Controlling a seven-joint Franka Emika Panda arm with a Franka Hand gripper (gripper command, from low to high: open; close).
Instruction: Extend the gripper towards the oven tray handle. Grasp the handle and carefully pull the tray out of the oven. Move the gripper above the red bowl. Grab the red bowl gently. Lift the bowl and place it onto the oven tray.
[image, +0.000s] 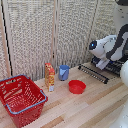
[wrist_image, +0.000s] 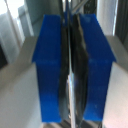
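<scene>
The robot arm, bulky and white with black joints, reaches in from the exterior view's right and fills the upper right of that view, hiding most of what lies behind it there. Below it sits the wooden table, pale and planked, in front of a slatted screen. At the exterior view's left, a large red mesh basket rests at the table's near edge. The tray, a dark rack of thin parallel bars, juts out over the table just below the arm; the oven itself is hidden behind the arm and cannot be made out with any certainty. The red bowl sits on the bare table near the middle, apart from the tray and a little in front of it. Behind the bowl stands a blue cup, and just beside that, toward the basket, an upright orange and yellow carton.

In the wrist view, the gripper has its two blue fingers pressed close on a thin dark metal bar that runs between them, which appears to be the tray's handle, though the close view is blurred.
</scene>
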